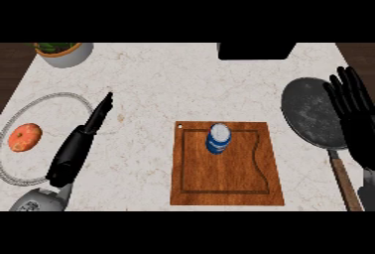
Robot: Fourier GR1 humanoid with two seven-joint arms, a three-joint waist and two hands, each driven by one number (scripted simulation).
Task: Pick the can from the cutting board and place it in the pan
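A blue and white can [218, 138] stands upright on the wooden cutting board [227, 173], near the board's far edge. To the right lies a dark grey pan [313, 113] with a wooden handle [345, 183] pointing toward me. My right hand [356, 119] is open with straight fingers pointing away, lying over the pan's right edge, well apart from the can. At the left, my left hand [81, 144] is open too, fingers stretched toward the far side, resting on the counter left of the board.
A glass plate [15, 171] at the left edge holds an orange fruit [25, 137]. A white pot with greenery [64, 51] stands at the far left. A black box [256, 50] sits at the far edge of the marble counter [176, 84].
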